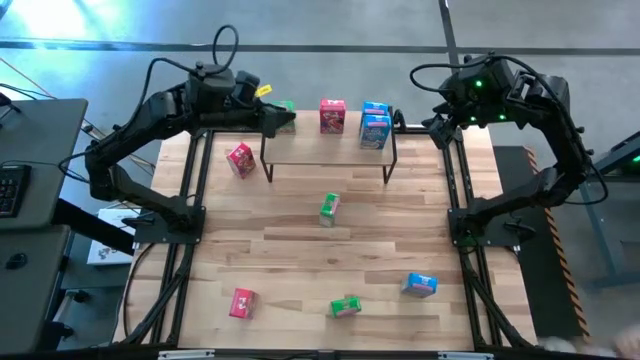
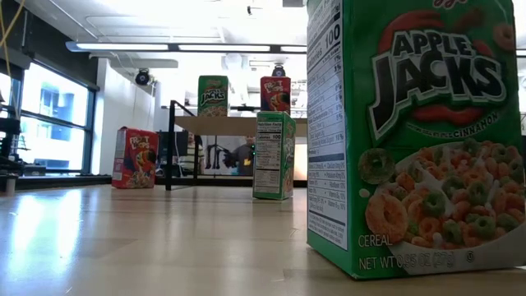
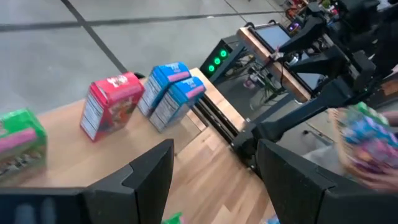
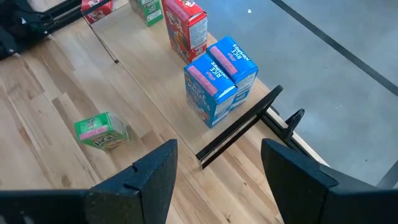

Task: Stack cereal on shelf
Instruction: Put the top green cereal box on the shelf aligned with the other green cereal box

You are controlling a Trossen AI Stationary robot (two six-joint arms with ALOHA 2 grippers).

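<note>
A green cereal box (image 2: 415, 136) stands on the desk (image 1: 300, 250), far from both empty, spread jaws; four boxes line the shelf (image 1: 330, 148) between left gripper (image 1: 272, 120) and right gripper (image 1: 440, 128).

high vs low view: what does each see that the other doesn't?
High only: both arms, with the left gripper at the shelf's left end and the right gripper off its right end, two blue boxes on the shelf, and a third blue box.
Low only: room behind.
Both: shelf with green box and red box.
</note>
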